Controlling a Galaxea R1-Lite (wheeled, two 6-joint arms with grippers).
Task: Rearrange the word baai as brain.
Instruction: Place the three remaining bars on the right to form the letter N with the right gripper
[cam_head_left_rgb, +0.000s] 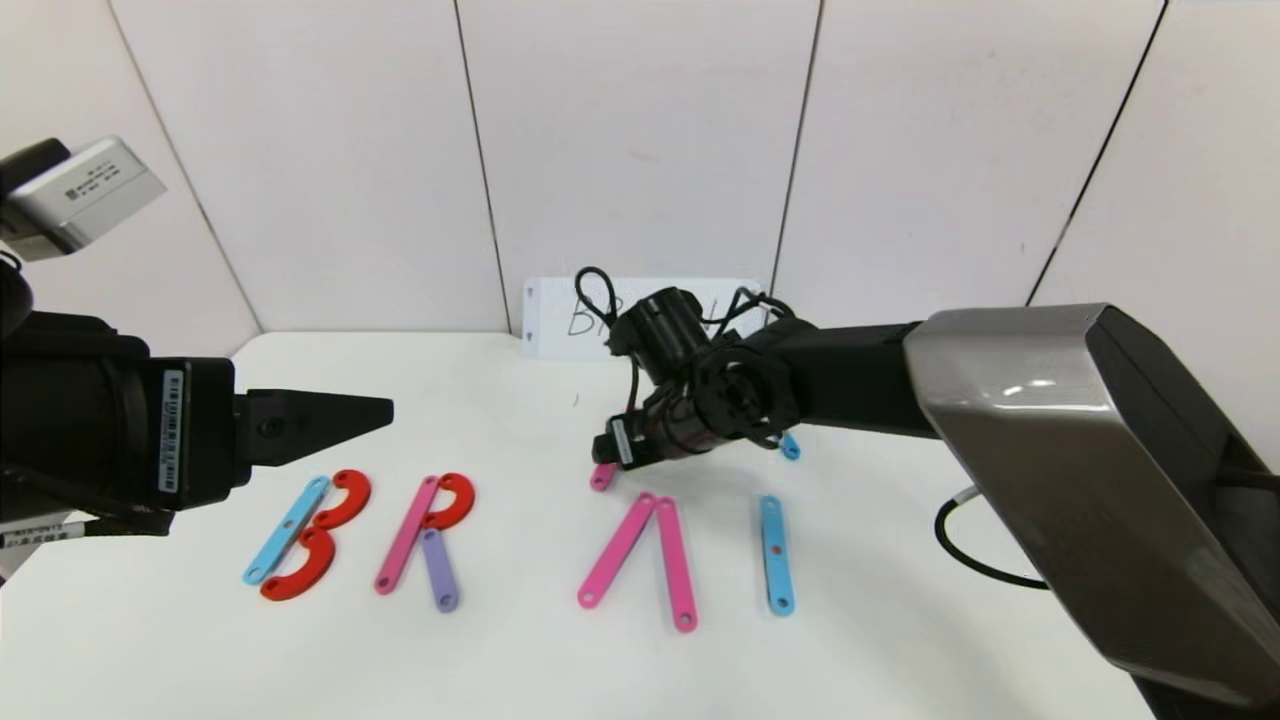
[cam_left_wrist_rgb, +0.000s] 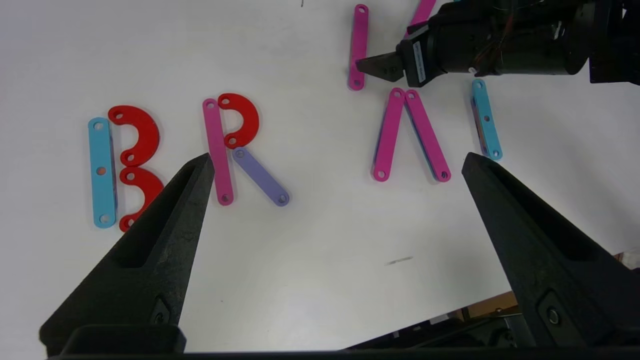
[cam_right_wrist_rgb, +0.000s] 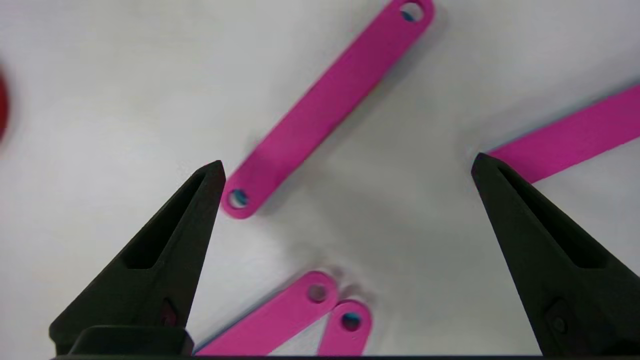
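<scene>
A: At the frame's left, what shows?
B: Left gripper (cam_head_left_rgb: 385, 410), jaws apart, above the word (cam_head_left_rgb: 520, 535) reading B, R, A, I along the lower middle.
A: Centre-right?
B: Right gripper (cam_right_wrist_rgb: 345, 170), jaws spread, empty, over a loose pink bar (cam_right_wrist_rgb: 327, 110); behind it a card (cam_head_left_rgb: 560, 315), "B" legible.

Black arms throughout; the right arm (cam_head_left_rgb: 1050, 400) wears a silver-grey shell, with looped black cables and white barcode stickers near each black, pointed claw.

White table (cam_head_left_rgb: 900, 640), pale panelled wall (cam_head_left_rgb: 640, 150)
</scene>
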